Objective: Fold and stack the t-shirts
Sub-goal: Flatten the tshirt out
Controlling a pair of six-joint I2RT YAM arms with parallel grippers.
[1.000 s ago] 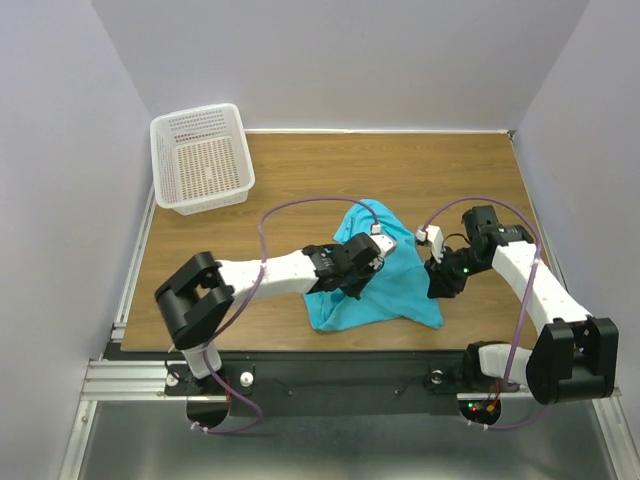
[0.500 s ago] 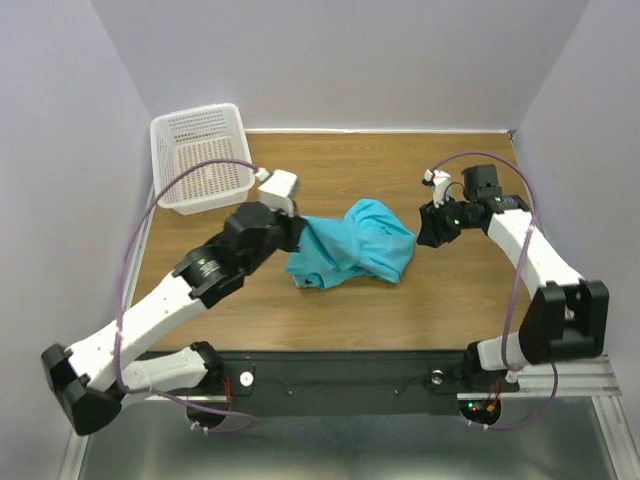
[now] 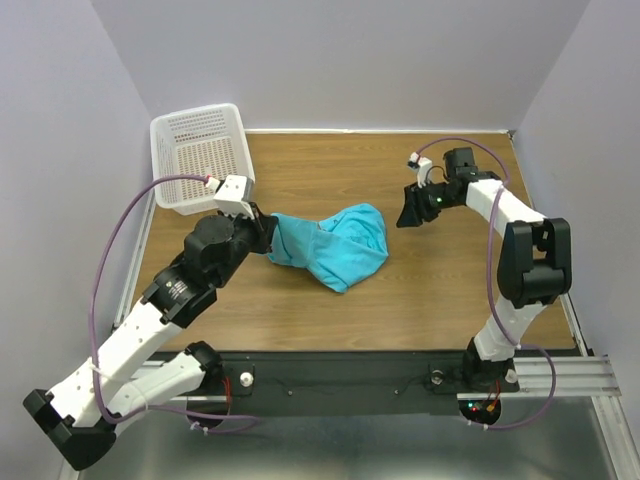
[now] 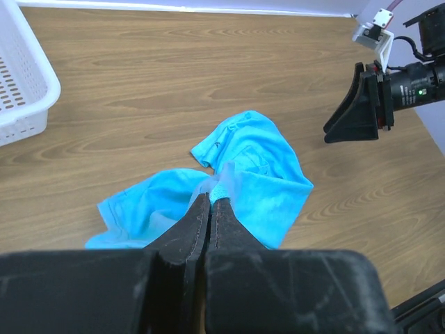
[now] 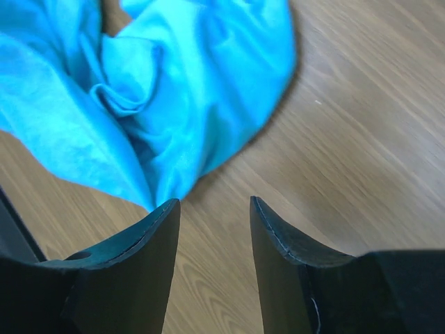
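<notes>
Left gripper (image 3: 262,232) has dragged shirt (image 3: 335,245) toward basket (image 3: 200,160), jaws pinched on cloth edge; right gripper (image 3: 410,207) has let go, jaws apart, empty, beyond shirt from basket; shirt crumpled, no fold begun

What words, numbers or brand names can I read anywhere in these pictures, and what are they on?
No text can be read in any view.
t-shirt: plain turquoise, with no print or readable label showing.
white basket: bare plastic mesh, with no lettering.
right arm: only a small green light, with no words or numbers.
</notes>
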